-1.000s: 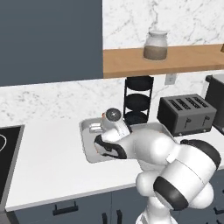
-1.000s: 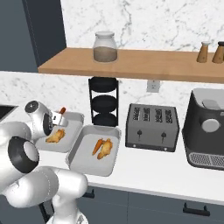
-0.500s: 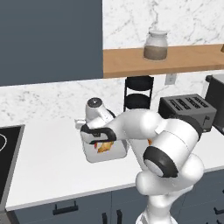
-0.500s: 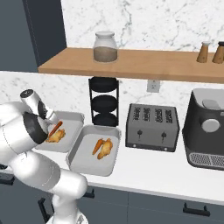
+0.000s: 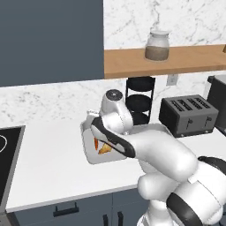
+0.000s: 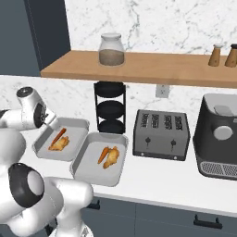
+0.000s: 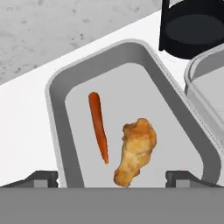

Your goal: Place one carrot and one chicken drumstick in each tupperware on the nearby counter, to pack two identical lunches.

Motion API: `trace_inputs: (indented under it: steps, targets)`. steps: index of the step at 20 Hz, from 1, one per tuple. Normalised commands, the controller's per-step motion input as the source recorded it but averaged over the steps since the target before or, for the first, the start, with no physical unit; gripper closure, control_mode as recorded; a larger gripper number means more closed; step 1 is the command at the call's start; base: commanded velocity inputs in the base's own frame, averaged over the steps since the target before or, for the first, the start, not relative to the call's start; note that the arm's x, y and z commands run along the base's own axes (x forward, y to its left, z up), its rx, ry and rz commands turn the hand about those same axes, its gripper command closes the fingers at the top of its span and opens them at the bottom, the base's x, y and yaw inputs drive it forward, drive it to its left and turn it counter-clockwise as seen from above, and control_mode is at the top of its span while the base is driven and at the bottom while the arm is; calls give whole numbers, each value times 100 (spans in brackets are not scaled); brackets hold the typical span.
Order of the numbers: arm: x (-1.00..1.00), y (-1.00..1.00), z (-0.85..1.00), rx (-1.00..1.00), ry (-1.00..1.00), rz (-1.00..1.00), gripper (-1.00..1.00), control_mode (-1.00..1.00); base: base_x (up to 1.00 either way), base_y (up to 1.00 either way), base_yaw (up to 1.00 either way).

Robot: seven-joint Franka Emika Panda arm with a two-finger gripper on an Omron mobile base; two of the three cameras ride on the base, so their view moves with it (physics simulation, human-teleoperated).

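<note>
the claw [image 7: 111,177] hangs released over the left pale grey rectangular tub [image 7: 57,87] near the white surface's [image 6: 185,183] back edge, holding nothing. inside lie a slim orange carrot [image 7: 98,124] and a golden-brown chicken drumstick [image 7: 135,151]; the drumstick looks greasy and light, best pinched across its thick end.

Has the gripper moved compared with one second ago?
Yes. In the right base view the gripper has gone left and up, away from the black rack. It now stands open over the left tub, where the drumstick lies.
</note>
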Motion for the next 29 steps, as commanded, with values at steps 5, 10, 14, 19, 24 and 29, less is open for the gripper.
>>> trace_inputs:
  steps: [5, 10, 14, 19, 24, 29]
  targets:
    - [-100, -93, 43, 18, -64, 0, -100, -100, 0, 0, 0]
    - [-100, -77, 72, 10, -76, 0, -100, -100, 0, 0, 0]
    - [-100, -82, 100, 16, -67, -2, -100, -100, 0, 0, 0]
    - [-100, -72, 99, 25, -51, -7, -100, -100, 0, 0, 0]
    - [-88, -38, 28, 5, -17, 0, -100, -100, 0, 0, 0]
    - [-8, -1, 0, 0, -2, 0, -100, -100, 0, 0, 0]
